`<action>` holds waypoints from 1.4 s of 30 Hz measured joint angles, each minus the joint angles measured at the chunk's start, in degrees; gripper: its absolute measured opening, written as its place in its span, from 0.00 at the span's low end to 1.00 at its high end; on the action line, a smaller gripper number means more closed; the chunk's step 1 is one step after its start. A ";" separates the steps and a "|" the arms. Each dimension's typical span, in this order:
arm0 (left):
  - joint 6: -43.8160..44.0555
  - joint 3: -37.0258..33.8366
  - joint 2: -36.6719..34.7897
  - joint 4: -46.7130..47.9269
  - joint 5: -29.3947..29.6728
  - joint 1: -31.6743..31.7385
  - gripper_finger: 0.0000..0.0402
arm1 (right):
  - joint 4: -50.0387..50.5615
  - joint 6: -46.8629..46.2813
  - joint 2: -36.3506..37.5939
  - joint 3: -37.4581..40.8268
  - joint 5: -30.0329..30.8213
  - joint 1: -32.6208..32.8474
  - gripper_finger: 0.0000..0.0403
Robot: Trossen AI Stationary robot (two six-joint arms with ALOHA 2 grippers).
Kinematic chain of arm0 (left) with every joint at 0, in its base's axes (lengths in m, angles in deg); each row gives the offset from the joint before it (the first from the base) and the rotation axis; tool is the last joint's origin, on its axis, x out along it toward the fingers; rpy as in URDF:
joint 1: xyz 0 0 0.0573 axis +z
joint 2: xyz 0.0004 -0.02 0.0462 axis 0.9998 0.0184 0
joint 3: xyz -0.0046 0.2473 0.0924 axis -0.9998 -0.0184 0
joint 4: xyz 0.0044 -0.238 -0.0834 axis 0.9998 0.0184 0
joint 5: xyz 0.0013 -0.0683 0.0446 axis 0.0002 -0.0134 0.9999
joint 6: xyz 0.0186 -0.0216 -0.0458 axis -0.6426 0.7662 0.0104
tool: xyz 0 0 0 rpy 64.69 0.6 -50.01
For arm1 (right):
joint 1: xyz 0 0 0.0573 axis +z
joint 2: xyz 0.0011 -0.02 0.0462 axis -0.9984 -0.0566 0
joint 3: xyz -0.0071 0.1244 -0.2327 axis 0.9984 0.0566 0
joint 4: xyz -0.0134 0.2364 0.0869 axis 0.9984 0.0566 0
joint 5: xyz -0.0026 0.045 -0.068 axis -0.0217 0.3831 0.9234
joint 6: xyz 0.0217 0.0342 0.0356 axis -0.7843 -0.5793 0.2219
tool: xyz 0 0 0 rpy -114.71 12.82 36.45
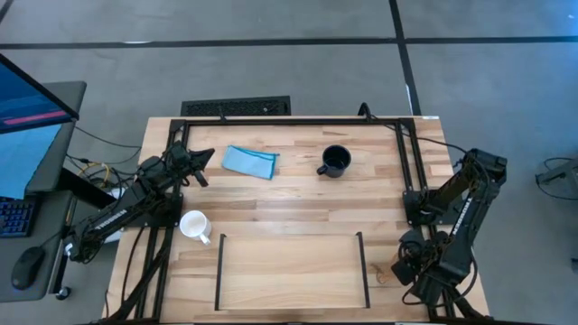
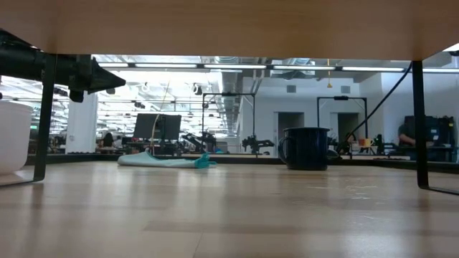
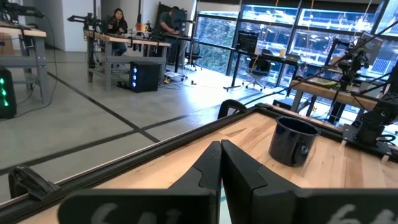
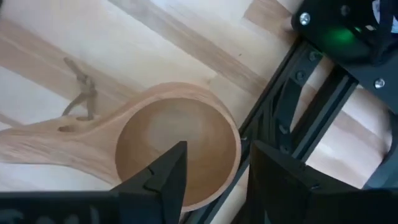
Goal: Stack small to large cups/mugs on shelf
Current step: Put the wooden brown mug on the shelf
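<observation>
The white mug (image 1: 194,226) stands on the table just left of the shelf (image 1: 291,271); it also shows in the low view (image 2: 11,136). The navy mug (image 1: 334,161) stands upright at the far middle of the table and shows in the low view (image 2: 307,148) and the left wrist view (image 3: 293,142). The tan wooden cup (image 4: 177,149) lies at the table's right edge beside the shelf; only a small part of it shows in the high view (image 1: 381,270). My right gripper (image 4: 214,158) is open above it, one finger over the bowl and one outside the rim. My left gripper (image 3: 221,158) is shut and empty, up in the air at the far left (image 1: 194,162).
A folded light-blue cloth (image 1: 250,161) lies at the far side, between my left gripper and the navy mug. Black frame rails (image 4: 292,112) run close beside the wooden cup. The shelf's black legs (image 2: 44,115) stand on the near part of the table.
</observation>
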State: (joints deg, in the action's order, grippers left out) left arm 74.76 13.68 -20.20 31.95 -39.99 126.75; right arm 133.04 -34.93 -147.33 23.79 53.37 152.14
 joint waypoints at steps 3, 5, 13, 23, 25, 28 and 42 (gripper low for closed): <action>0.00 0.00 -0.01 0.00 0.00 0.00 0.00 | -2.02 -1.56 0.00 2.10 -0.45 0.02 0.47; 0.01 0.00 -0.01 0.00 0.00 0.00 0.00 | -5.87 -1.18 0.00 4.55 -2.17 0.01 0.47; 0.02 0.00 -0.02 -0.07 -0.01 0.00 0.00 | -10.02 -2.58 -0.04 8.51 -5.86 0.13 0.44; 0.02 0.00 -0.02 -0.11 -0.01 0.00 0.00 | -13.83 -1.17 -0.04 8.51 -5.83 0.09 0.33; 0.02 0.00 -0.02 -0.11 -0.02 0.00 0.00 | -14.09 -1.08 -0.04 8.51 -5.81 0.11 0.29; 0.00 0.00 -0.02 -0.11 -0.01 0.00 0.00 | -13.88 -1.04 -0.04 8.51 -5.90 0.09 0.21; 0.00 0.00 -0.02 -0.11 -0.02 0.00 0.00 | -13.64 0.48 0.09 8.49 -6.36 -0.18 0.04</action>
State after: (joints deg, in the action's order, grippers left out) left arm 74.76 13.68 -20.23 31.84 -40.00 126.75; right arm 119.41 -34.44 -147.24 32.27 47.01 151.96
